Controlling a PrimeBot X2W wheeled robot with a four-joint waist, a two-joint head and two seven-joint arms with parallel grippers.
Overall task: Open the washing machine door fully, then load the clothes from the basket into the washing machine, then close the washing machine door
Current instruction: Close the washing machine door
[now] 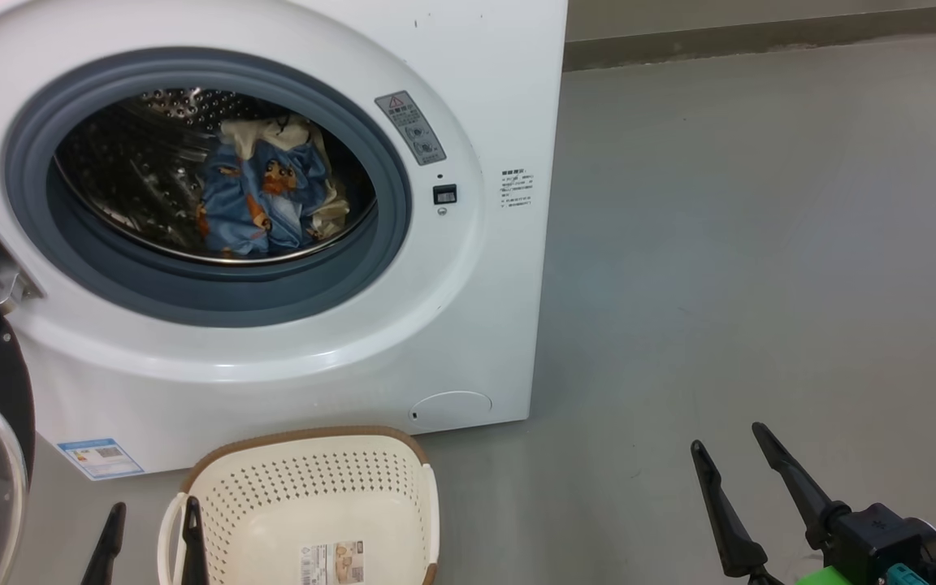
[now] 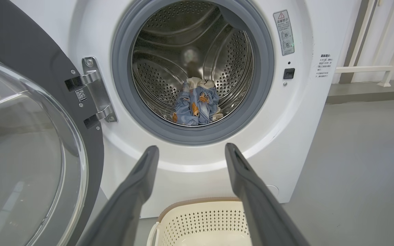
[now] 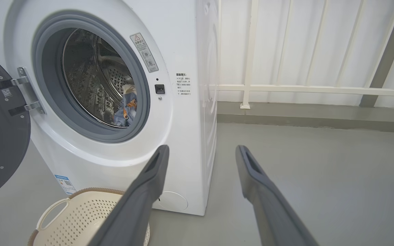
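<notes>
the clothes [image 1: 265, 195] lie low in the steel drum [image 2: 169, 51] of the washing machine [image 1: 476, 81], and the basket [image 1: 297, 435] below is empty, so closing the door looks next. the washing machine door [image 2: 22, 143] hangs swung out at the left. the 2 hands, left gripper [image 2: 191, 150] and right gripper [image 3: 202, 150], stand wide and hold nothing. best to push the door's black ring with the left gripper in 1 steady sweep.
</notes>
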